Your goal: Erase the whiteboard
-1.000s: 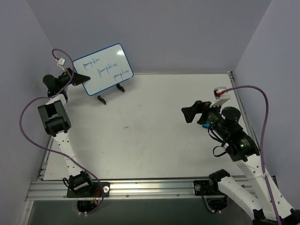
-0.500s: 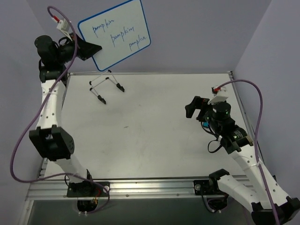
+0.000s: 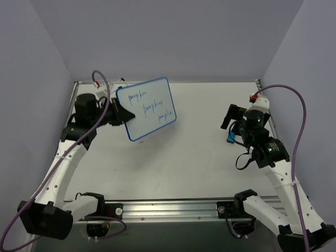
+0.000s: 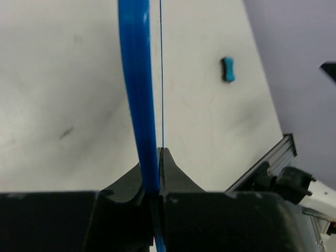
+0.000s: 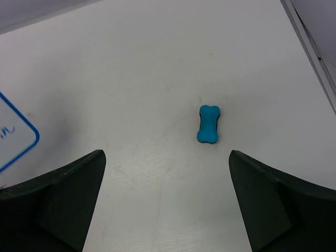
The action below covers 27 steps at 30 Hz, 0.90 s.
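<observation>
Top view: the left hand (image 3: 127, 115) is clamped on the left edge of the whiteboard (image 3: 149, 107), which hangs tilted over the far left of the table (image 3: 199, 157). The right hand (image 3: 231, 126) gapes wide.
Left wrist: the whiteboard stands edge-on between pinched fingers.
Right wrist: the eraser (image 5: 208, 124) lies on the table between spread fingers.

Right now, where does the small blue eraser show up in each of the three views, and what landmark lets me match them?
Top external: the blue eraser sits right of centre, partly hidden.
Left wrist: the blue eraser is small, in the upper right.
Right wrist: the blue eraser lies near the centre, slightly right.
Shared landmark: the whiteboard, seen edge-on in the left wrist view and as a corner at the left edge of the right wrist view.
</observation>
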Tool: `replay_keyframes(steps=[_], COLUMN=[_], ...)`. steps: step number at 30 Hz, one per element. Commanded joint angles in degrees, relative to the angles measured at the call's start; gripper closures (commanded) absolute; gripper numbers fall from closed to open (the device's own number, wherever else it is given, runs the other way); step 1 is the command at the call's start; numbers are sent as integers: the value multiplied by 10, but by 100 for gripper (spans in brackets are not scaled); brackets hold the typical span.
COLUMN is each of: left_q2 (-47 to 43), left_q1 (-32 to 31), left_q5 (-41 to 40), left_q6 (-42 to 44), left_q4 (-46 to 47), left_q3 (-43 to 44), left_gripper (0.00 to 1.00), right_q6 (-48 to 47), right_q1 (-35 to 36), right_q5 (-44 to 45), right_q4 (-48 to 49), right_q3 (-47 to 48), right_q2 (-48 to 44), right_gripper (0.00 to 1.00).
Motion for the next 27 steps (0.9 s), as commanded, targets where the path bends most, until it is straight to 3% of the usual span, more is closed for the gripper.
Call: replay_keyframes(steps=[1,9,14,22,27], left_q2=[-47,-74,-91,-99,-97], left_q1=[-29,-40,-97,-127,-150], left_q5=[-38,-42,-98,-106,-123], left_q6=[33,100,119,120,121], left_q4=[-31,-123,-139,-133,-137], left_q3=[-46,-99,-104,-112,-111], left_gripper=[98,98,98,98,98], right_q6=[-18,-2,1,-24,-34], right_q1=[-51,-86,-127,-178,-195], right_q5=[-46,-32,-23,-64,-97], right_q4=[-24,13,18,35,63], right_q3=[11,0,-2,28,42], right_q2=[68,151,237,370,433], right_gripper=[1,1,2,12,23])
